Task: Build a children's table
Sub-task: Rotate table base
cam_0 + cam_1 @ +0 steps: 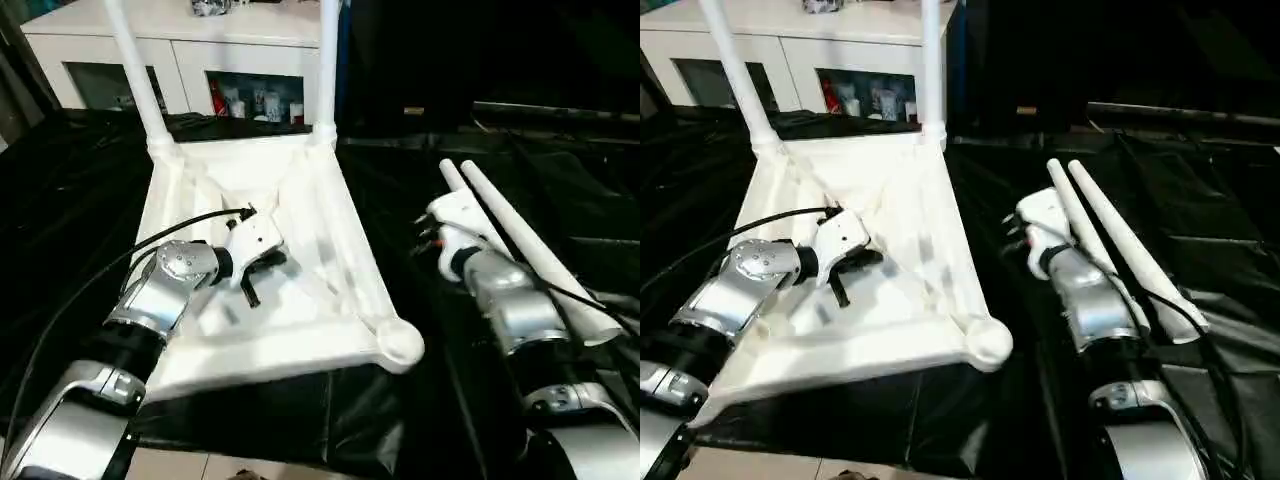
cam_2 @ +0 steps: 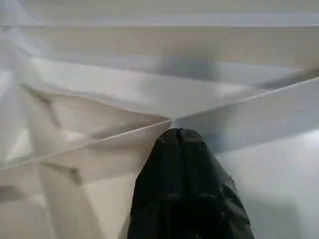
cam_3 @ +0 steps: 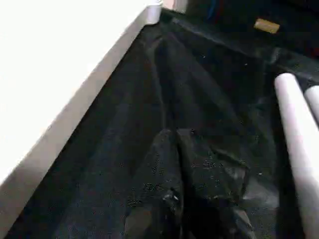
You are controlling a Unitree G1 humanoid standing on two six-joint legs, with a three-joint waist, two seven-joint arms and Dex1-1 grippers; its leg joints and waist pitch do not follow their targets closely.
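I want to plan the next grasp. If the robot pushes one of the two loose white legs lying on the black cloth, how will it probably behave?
The loose legs are round and smooth, so one would probably roll sideways on the black cloth. Being tapered, it would likely curve rather than roll straight. It looks stiff and fairly light, like hollow plastic, and may slip between narrow fingers.

The upturned tabletop is white plastic, smooth with a soft sheen, its ribs catching pale highlights. The two standing legs and the two loose legs lying at 3 o'clock share that smooth white plastic. A black sheet covering the desk looks glossy and wrinkled, like thin film. The forearms are brushed silver metal. The left tool has matt black fingers.
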